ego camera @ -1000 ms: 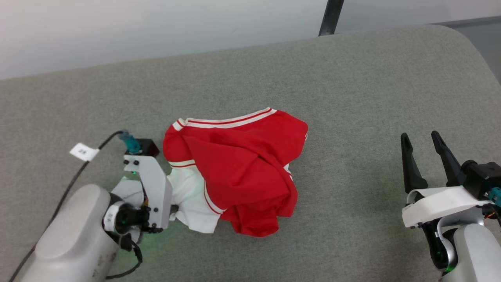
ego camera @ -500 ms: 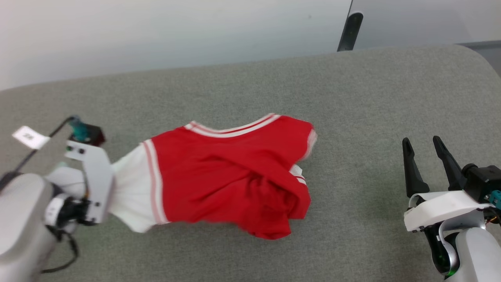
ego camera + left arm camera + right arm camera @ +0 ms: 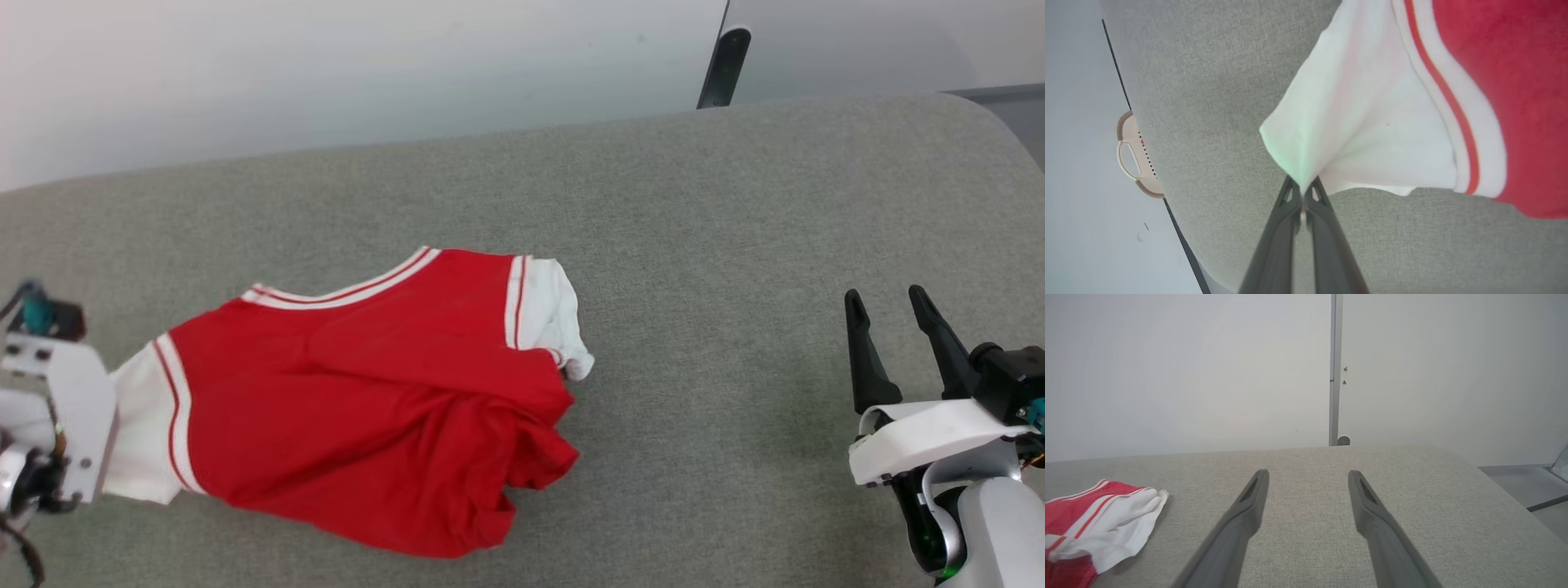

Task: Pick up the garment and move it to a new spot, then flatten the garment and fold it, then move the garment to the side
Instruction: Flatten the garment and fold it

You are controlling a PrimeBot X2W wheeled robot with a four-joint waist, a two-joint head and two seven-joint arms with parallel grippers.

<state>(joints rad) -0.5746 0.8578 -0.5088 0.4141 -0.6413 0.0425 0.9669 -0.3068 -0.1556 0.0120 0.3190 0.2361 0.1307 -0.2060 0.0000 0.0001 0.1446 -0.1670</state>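
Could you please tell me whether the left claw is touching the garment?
Touching: the left wrist view shows the left claw shut on a white sleeve corner of the garment.

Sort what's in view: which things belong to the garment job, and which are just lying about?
Belongs to the job:
- garment
- left gripper, shut on the garment's white sleeve
- right gripper, open, apart from the cloth
- grey tabletop, the work surface

Just lying about:
- beige handled object beyond the tabletop edge
- dark post behind the tabletop
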